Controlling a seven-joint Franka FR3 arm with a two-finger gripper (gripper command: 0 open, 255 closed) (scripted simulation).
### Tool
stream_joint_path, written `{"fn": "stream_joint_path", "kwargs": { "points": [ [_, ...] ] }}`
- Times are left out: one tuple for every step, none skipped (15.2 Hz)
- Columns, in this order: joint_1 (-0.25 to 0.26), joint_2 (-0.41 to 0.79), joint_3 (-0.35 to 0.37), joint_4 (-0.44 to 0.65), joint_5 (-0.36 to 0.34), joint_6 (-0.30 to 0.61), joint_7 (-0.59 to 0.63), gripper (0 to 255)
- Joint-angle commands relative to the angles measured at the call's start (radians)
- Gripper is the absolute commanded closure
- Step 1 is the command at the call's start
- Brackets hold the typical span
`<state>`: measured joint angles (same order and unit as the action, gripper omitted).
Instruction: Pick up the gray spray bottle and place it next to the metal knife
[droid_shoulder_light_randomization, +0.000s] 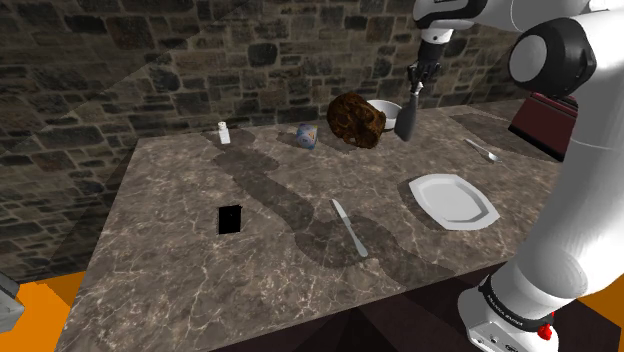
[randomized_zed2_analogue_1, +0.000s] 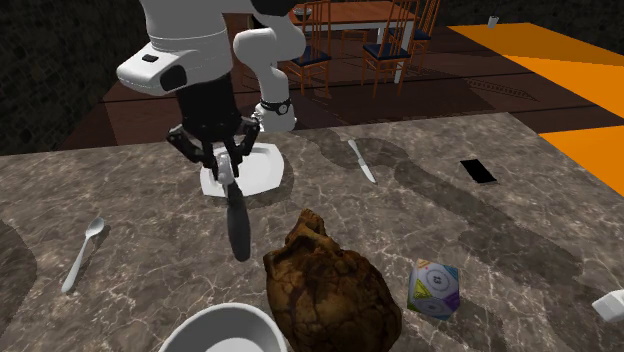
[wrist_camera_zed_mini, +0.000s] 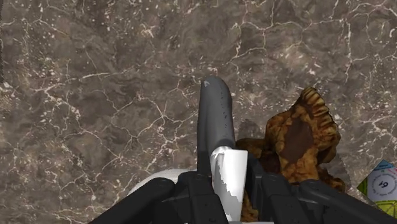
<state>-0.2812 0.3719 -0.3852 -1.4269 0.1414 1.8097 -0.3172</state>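
The black two-finger pincer (droid_shoulder_light_randomization: 416, 82) pinches the dark grey spray bottle (droid_shoulder_light_randomization: 407, 118) at the shoulder view's upper right, over the brown marbled bench (droid_shoulder_light_randomization: 200, 270). The wrist view reveals its white head (wrist_camera_zed_mini: 229, 172). The metal knife (droid_shoulder_light_randomization: 350, 228) lies lower centre.

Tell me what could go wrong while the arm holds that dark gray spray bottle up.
The black gripper clasps the dark gray spray bottle by one end, so it might swing or slip. The brown lumpy object sits close by; a low sweep could clip it. Set down upright beside the silver knife, the bottle may topple.
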Motion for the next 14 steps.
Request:
{"fn": "stream_joint_path", "kwargs": {
  "points": [
    [0.039, -0.046, 0.007, -0.061, -0.020, 0.019, 0.043, 255],
    [0.059, -0.067, 0.012, -0.089, -0.029, 0.028, 0.065, 255],
    [0.077, -0.086, 0.017, -0.115, -0.039, 0.036, 0.088, 255],
    [0.095, -0.105, 0.023, -0.140, -0.048, 0.044, 0.112, 255],
    [0.112, -0.123, 0.029, -0.162, -0.056, 0.051, 0.135, 255],
    [0.130, -0.139, 0.035, -0.184, -0.064, 0.057, 0.159, 255],
    [0.146, -0.155, 0.043, -0.203, -0.072, 0.063, 0.183, 255],
    [0.162, -0.169, 0.050, -0.222, -0.079, 0.068, 0.207, 255],
    [0.178, -0.183, 0.058, -0.239, -0.086, 0.072, 0.231, 255],
    [0.193, -0.195, 0.066, -0.254, -0.092, 0.076, 0.255, 255],
    [0.208, -0.207, 0.074, -0.268, -0.098, 0.079, 0.280, 255],
    [0.223, -0.217, 0.083, -0.281, -0.104, 0.083, 0.304, 255],
    [0.237, -0.227, 0.092, -0.292, -0.109, 0.085, 0.328, 255],
    [0.251, -0.235, 0.102, -0.303, -0.114, 0.087, 0.352, 255]
  ]
}}
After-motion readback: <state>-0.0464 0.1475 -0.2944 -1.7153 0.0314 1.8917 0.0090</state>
